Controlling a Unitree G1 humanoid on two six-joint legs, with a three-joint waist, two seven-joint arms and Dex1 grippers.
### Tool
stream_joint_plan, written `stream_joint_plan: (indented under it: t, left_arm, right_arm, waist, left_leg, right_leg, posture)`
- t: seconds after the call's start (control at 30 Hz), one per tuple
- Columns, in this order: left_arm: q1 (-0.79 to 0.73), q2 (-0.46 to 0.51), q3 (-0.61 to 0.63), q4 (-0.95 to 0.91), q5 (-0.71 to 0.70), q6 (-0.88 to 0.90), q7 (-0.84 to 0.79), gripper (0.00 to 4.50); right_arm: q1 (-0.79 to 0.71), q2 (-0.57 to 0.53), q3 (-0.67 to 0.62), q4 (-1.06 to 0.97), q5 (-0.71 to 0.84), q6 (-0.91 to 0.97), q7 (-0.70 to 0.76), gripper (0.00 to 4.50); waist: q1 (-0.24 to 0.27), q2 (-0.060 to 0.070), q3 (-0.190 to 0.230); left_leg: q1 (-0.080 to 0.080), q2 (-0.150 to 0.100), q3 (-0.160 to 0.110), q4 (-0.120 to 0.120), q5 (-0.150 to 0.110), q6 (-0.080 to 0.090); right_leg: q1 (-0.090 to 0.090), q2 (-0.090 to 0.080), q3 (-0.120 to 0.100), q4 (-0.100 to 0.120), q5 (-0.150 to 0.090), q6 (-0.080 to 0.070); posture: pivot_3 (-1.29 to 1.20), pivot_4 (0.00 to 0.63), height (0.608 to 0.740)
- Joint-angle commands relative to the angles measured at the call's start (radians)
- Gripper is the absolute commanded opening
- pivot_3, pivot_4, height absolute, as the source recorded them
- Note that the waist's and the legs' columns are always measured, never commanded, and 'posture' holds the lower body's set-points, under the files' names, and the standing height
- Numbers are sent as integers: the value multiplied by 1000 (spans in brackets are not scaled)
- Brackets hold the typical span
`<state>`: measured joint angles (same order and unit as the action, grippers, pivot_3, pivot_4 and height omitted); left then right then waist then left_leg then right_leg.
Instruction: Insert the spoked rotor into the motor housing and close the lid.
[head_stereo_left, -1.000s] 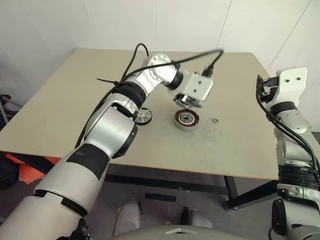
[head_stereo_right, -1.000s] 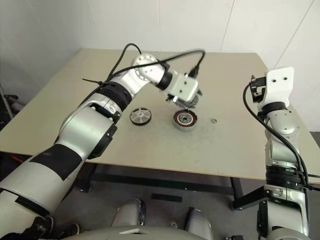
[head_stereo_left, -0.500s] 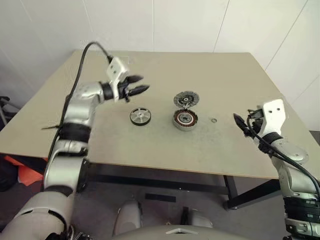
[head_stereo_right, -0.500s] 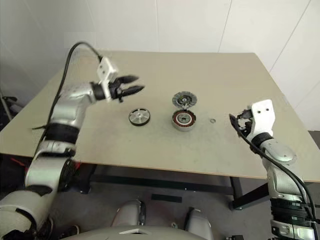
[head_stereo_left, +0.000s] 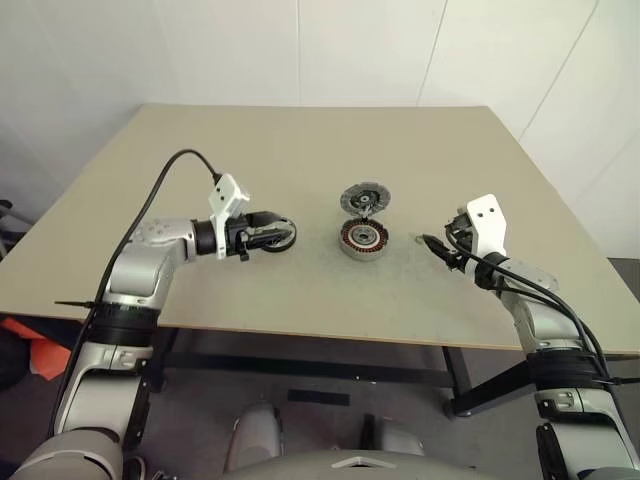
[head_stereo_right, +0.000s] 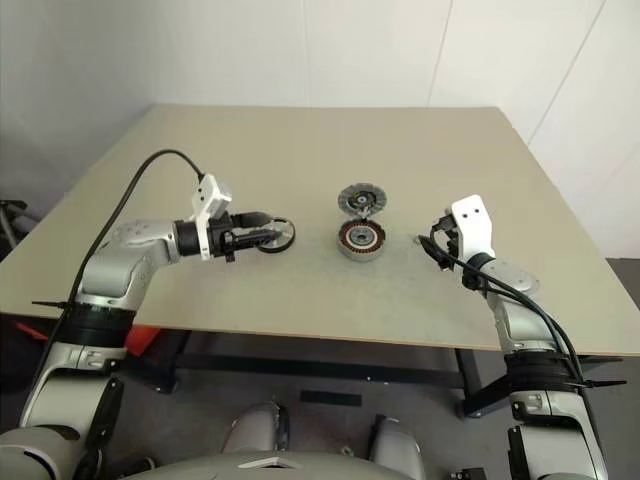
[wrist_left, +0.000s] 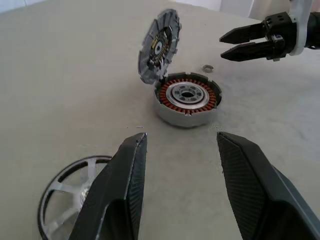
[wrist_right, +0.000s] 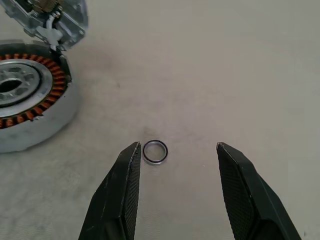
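One motor housing (head_stereo_left: 361, 240) sits on the tan table (head_stereo_left: 300, 150), an open silver cup with its ring of copper windings and dark centre showing. Taking that housing as the landmark: one lid (head_stereo_left: 364, 198) stands tilted on edge against its far rim, touching it, not closed over it. One spoked rotor (wrist_left: 70, 192) lies flat on the table well to the housing's left; in the head views most of it is hidden behind the left gripper, and in the left wrist view it is cut off by the picture's edge and by one finger. One tiny ring washer (wrist_right: 155, 151) lies flat just to the housing's right.

There are two grippers. The left gripper (head_stereo_left: 272, 235) hovers low over the rotor, pointing toward the housing, its jaws parted and empty; no finger touches the rotor. The right gripper (head_stereo_right: 434, 243) sits to the housing's right, near the washer, pointing toward the housing; its jaws are also spread apart with nothing held between them, the washer showing in the gap between the fingertips, nearer the left one, in its wrist view.
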<state>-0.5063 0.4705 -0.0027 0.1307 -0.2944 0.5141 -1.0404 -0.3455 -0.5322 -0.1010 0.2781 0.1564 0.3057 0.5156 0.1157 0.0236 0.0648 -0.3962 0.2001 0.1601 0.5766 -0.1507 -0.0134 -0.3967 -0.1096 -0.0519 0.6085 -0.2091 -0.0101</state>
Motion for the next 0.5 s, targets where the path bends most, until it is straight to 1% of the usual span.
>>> stream_joint_plan:
  t: [0.03,0.13,0.17,0.4,0.5]
  left_arm:
    - [24,-25,27,47,-14,-56,46,2345]
    - [28,-67,58,29,-81,-10,68,2345]
    - [28,-69,54,16,-85,-6,71,2345]
    - [-15,-25,9,16,-37,-59,72,2345]
    - [-39,-24,2,34,-31,-65,79,2345]
  right_arm:
    - [-51,-8,-5,28,-16,-43,-1,2661]
    - [-74,0,2,53,-22,-53,4,2661]
    - [-85,5,5,64,-27,-57,2,2661]
    - [-131,49,36,130,-47,-85,-2,2661]
    - [-150,67,44,182,-57,-104,-5,2661]
  waist:
    - [-7,0,0]
    - [-9,0,0]
    - [-9,0,0]
    - [-20,0,0]
    - [-20,0,0]
  left_leg:
    - [-1,1,0,0,0,0]
    - [-2,2,1,0,0,-1]
    - [-3,2,1,0,0,-1]
    - [0,4,2,0,1,-2]
    - [0,3,2,0,1,-2]
  right_leg:
    - [-1,1,0,0,0,0]
    - [-2,2,-1,0,0,0]
    - [-2,1,-1,0,0,0]
    - [-1,2,0,1,0,0]
    - [-1,2,0,1,0,0]
  posture:
    - [0,0,740]
    - [0,0,740]
    - [0,0,740]
    - [0,0,740]
    - [0,0,740]
